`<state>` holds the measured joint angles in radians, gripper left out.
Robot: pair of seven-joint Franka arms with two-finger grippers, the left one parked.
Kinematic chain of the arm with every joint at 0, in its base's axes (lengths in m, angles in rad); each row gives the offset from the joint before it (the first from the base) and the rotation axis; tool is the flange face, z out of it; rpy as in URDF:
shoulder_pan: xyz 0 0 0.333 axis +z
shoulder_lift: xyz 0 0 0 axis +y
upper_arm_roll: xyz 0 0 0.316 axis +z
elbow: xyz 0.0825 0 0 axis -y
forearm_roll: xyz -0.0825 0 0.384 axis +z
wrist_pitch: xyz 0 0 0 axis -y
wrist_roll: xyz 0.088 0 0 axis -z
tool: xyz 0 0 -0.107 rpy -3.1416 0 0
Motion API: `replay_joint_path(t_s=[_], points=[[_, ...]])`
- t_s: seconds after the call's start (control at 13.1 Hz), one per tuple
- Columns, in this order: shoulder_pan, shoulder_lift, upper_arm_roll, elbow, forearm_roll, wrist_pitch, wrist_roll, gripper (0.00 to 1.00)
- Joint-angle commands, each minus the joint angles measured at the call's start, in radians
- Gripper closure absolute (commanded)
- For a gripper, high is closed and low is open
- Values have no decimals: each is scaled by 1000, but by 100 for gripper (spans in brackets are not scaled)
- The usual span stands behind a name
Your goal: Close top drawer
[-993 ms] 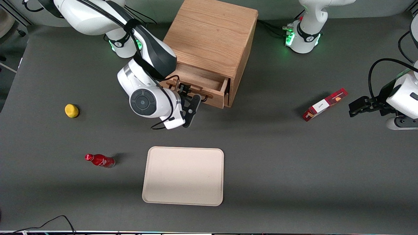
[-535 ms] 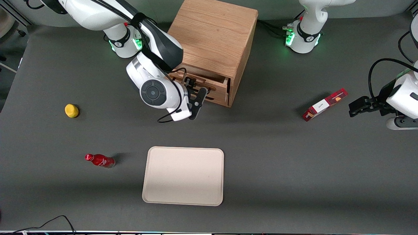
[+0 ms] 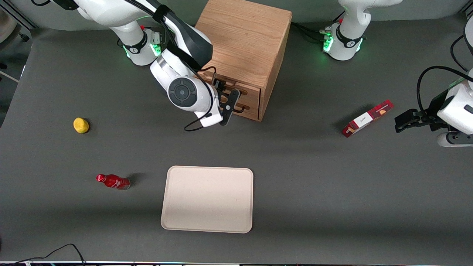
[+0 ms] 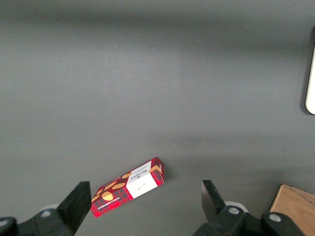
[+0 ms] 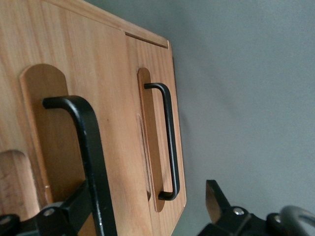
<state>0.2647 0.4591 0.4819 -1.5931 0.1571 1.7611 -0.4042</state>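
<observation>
The wooden cabinet (image 3: 244, 44) stands farther from the front camera than the tray. Its top drawer (image 3: 248, 92) is pushed in, with its front about level with the cabinet's front. My right gripper (image 3: 230, 104) is open and sits right in front of the drawer fronts, close against them. In the right wrist view the top drawer's front (image 5: 98, 73) and its black wire handle (image 5: 86, 147) are very close to my gripper (image 5: 142, 199). One finger (image 5: 69, 214) lies by that handle. The lower drawer (image 5: 155, 64) with its own handle (image 5: 168, 142) is beside it.
A beige tray (image 3: 207, 199) lies nearer the front camera than the cabinet. A red bottle (image 3: 112, 181) and a yellow object (image 3: 81, 125) lie toward the working arm's end. A red box (image 3: 367, 118) lies toward the parked arm's end and shows in the left wrist view (image 4: 128, 187).
My gripper has moved toward the cabinet with the drawer front ahead of it. The top drawer went from well open to pushed in level with the cabinet front.
</observation>
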Motion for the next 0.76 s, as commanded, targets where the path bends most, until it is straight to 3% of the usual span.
replay_joint_path(t_s=[0.0,0.69], points=[[-7,-37,44,-44,2,14,67,0],[-31,-65,49,-10,18,-21,71,0]])
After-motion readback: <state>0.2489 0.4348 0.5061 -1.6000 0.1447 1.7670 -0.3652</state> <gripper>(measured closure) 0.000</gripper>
